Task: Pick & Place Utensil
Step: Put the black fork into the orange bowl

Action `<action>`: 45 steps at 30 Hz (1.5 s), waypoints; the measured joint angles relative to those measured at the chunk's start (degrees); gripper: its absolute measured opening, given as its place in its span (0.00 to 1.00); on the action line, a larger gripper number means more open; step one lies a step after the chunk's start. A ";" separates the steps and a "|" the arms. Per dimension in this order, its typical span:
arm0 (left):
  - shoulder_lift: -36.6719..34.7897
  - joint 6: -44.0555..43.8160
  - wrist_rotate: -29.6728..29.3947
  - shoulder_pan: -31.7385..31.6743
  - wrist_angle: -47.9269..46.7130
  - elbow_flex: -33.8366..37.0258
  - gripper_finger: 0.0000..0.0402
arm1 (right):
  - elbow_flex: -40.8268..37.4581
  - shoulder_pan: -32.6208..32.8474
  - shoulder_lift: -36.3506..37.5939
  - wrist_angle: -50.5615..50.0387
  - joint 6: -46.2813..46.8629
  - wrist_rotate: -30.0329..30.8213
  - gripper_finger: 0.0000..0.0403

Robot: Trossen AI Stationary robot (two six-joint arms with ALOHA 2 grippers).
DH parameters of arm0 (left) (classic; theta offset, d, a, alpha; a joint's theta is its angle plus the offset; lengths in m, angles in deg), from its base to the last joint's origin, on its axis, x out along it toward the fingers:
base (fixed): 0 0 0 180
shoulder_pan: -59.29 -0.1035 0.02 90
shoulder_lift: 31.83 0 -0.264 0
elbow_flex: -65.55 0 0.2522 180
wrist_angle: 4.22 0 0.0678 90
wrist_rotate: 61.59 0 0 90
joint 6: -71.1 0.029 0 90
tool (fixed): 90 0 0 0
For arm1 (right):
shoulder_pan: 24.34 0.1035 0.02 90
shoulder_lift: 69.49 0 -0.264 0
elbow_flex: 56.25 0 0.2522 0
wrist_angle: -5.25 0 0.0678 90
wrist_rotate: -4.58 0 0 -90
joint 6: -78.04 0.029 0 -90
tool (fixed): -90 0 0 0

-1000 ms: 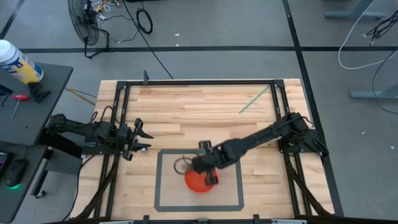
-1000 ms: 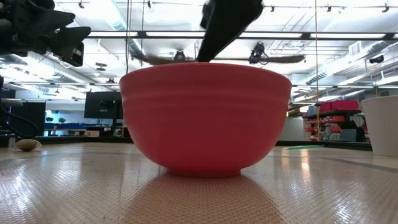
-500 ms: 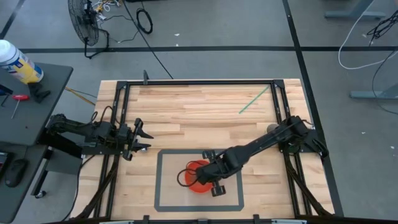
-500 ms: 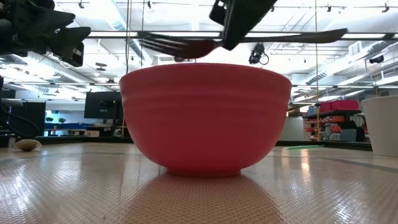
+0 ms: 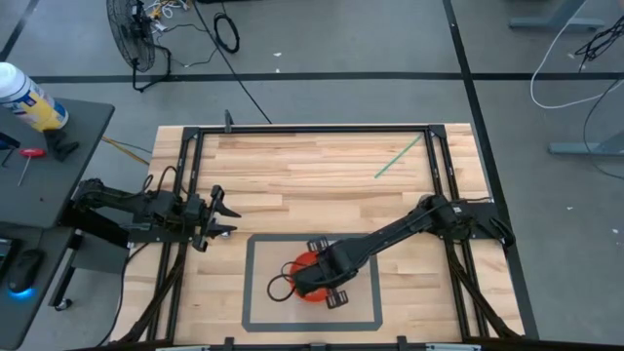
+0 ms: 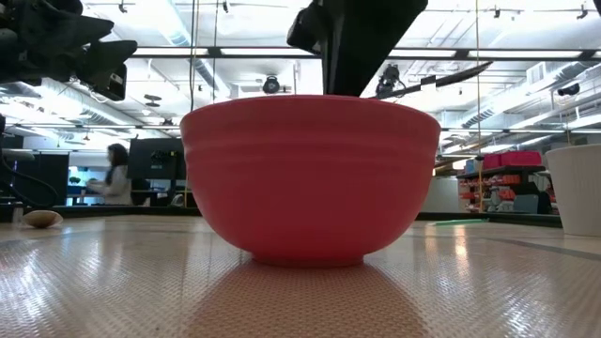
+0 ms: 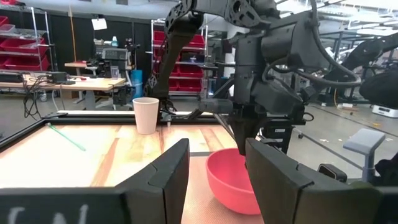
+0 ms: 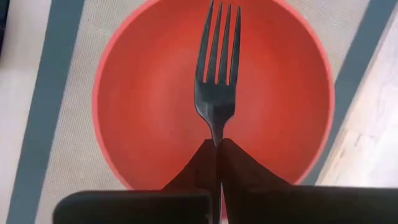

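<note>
A red bowl (image 5: pixel 310 283) (image 6: pixel 310 178) stands by its base on the grey-framed mat near the table's near edge. My right gripper (image 5: pixel 317 281) (image 8: pixel 217 148) hangs over the bowl, shut on a dark fork (image 8: pixel 217 81). The fork's tines point out over the bowl's inside. In the low view the bowl's rim hides the tines, and only the gripper (image 6: pixel 352 42) and the fork's handle show above it. My left gripper (image 5: pixel 222 216) (image 7: pixel 214 180) waits open at the table's left side and looks toward the bowl (image 7: pixel 233 180). My right gripper pinches the fork's handle just behind the neck (image 8: pixel 217 134) between its two fingers, coming from above over the bowl. The fork runs on along the fingers, tines ahead, lifted over the bowl's inside. Whether the tines touch the bowl I cannot tell.
A green straw (image 5: pixel 398 158) (image 7: pixel 65 137) lies at the table's far right. A white cup (image 7: pixel 146 115) (image 6: pixel 577 188) stands on the right side, under my right arm in the high view. The dark frame rails (image 5: pixel 312 128) edge the table. A person (image 6: pixel 113 174) is far behind.
My right gripper has moved toward the near edge and then slightly left over the bowl, turning as it went. The fork was level above the rim. It then swung with its tines showing to the left, and now the tines have dropped behind the bowl's rim.
</note>
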 joint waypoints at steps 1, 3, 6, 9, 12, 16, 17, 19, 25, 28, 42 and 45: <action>0.00 0.02 0.00 0.01 0.00 0.00 0.41 | -0.61 -0.22 0.01 0.34 -0.11 -0.30 0.02; 0.02 0.02 0.02 0.02 -0.05 0.02 0.41 | -1.76 -0.75 -0.06 0.18 -0.16 -0.32 0.02; 0.00 0.02 0.02 0.01 -0.04 0.00 0.41 | -3.10 -1.43 -0.04 0.87 -0.18 -0.30 0.02; 0.00 0.02 0.02 0.02 -0.04 0.00 0.41 | -4.29 -1.51 -0.04 2.35 -0.39 -0.54 0.02; 0.00 0.02 0.01 0.01 -0.02 0.01 0.41 | -4.45 -1.42 -0.04 3.76 -0.62 -0.95 0.02; 0.00 0.02 0.02 0.02 -0.02 0.01 0.41 | -4.57 -1.44 -0.04 3.91 -1.27 -0.86 0.02; 0.00 0.02 0.02 0.02 -0.02 0.02 0.41 | -4.57 -1.47 -0.04 4.10 -1.29 -0.82 0.02; 0.00 0.02 0.00 0.02 -0.02 0.00 0.41 | -4.57 -1.48 -0.04 4.31 -1.41 -0.65 0.02; 0.00 0.02 0.01 0.02 -0.02 0.00 0.41 | -4.57 -1.44 -0.04 4.40 -0.98 -0.41 0.02; 0.00 0.02 0.02 0.00 -0.02 0.00 0.41 | -4.57 -1.44 -0.04 3.98 -0.84 -0.78 0.02; 0.00 0.02 0.00 0.00 -0.02 0.00 0.41 | -8.90 -1.02 0.03 5.03 -0.16 -1.63 0.02; 0.00 0.02 0.00 0.01 -0.02 0.00 0.41 | -8.90 -0.81 0.03 6.41 -0.20 -1.80 0.02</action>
